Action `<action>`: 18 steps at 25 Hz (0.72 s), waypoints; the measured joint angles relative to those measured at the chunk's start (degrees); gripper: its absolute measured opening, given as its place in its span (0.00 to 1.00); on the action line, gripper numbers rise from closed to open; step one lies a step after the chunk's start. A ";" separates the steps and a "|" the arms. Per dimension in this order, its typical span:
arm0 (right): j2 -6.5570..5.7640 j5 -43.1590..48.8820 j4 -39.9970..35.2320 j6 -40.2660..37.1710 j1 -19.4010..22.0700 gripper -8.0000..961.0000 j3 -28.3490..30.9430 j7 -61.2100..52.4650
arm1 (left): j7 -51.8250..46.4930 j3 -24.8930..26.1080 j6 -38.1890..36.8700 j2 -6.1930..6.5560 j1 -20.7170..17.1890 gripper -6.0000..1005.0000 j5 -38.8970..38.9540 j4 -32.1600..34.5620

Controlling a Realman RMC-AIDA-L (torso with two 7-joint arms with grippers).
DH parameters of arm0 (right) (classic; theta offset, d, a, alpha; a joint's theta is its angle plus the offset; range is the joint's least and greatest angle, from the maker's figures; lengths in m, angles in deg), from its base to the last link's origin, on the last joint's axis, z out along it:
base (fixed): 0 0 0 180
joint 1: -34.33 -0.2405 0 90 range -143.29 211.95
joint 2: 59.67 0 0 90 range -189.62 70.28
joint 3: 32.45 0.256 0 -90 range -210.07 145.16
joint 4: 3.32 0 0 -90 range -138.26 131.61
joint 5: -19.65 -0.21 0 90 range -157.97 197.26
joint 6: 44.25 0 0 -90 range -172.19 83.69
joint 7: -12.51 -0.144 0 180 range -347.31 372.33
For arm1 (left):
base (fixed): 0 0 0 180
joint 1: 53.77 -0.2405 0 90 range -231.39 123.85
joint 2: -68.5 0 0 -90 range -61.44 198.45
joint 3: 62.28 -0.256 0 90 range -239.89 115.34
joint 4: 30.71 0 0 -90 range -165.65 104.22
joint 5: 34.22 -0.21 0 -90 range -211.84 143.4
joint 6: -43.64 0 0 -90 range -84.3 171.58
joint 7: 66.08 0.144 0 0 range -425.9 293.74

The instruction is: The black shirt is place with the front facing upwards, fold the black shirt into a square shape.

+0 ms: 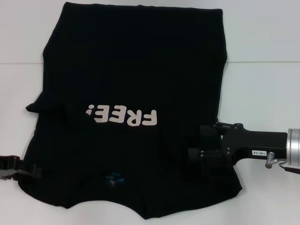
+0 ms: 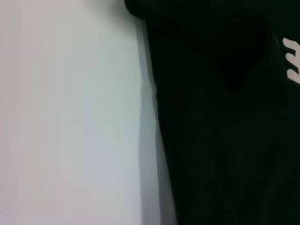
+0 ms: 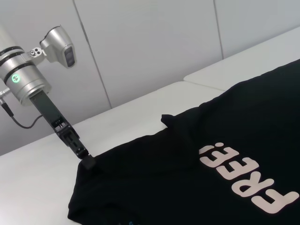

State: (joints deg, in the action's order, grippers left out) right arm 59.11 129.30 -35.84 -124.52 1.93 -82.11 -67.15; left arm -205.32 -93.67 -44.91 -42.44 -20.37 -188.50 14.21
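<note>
Head view: we are about to pinch both near shoulders of the printed black cloth shirt (image 1: 131,70), left gripper (image 1: 29,169) open or closed, cannot be told, and right gripper (image 1: 199,143) open; next, lift together toward the table's (image 1: 262,37) far edge.

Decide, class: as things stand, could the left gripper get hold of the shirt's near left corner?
Probably yes. The left gripper already sits at that edge of the black shirt, with only bare table beside it, and the right gripper is over the far side.

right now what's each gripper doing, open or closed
left gripper: at the black shirt's shoulder edge, cannot be told.
right gripper: over the shirt's other side, open.
</note>
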 joint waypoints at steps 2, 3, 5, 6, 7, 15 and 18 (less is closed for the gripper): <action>-0.04 -0.06 0.00 -0.03 0.07 0.97 0.00 -0.10 | 0.01 -0.20 0.56 -0.03 -0.17 0.67 -0.07 0.11; -0.06 -0.06 0.00 -0.05 0.10 0.97 0.00 -0.21 | 0.02 -0.21 0.68 -0.02 -0.24 0.65 -0.05 0.20; -0.10 -0.06 0.00 -0.10 0.13 0.97 0.00 -0.45 | 0.29 -0.05 0.67 -0.05 -0.56 0.60 0.18 1.09; -0.12 -0.06 -0.01 -0.14 0.17 0.97 0.00 -0.58 | 0.43 0.06 0.50 -0.13 -0.70 0.58 0.28 1.71; -0.13 -0.06 -0.11 -0.19 0.21 0.97 0.00 -0.87 | 0.55 0.12 0.31 -0.26 -0.79 0.55 0.30 2.11; -0.55 0.03 -0.28 -0.38 0.33 0.96 0.00 -2.13 | 1.81 -0.27 0.29 -0.94 -0.89 0.25 -0.08 2.34; -0.76 0.22 -0.91 -0.40 0.35 0.96 -0.01 -4.07 | 1.67 -0.24 0.39 -0.89 -0.85 0.15 -0.15 2.35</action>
State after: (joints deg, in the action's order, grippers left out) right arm 58.34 129.52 -36.75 -124.92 2.28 -82.12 -71.22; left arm -203.65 -93.91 -44.51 -43.33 -21.23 -188.65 16.56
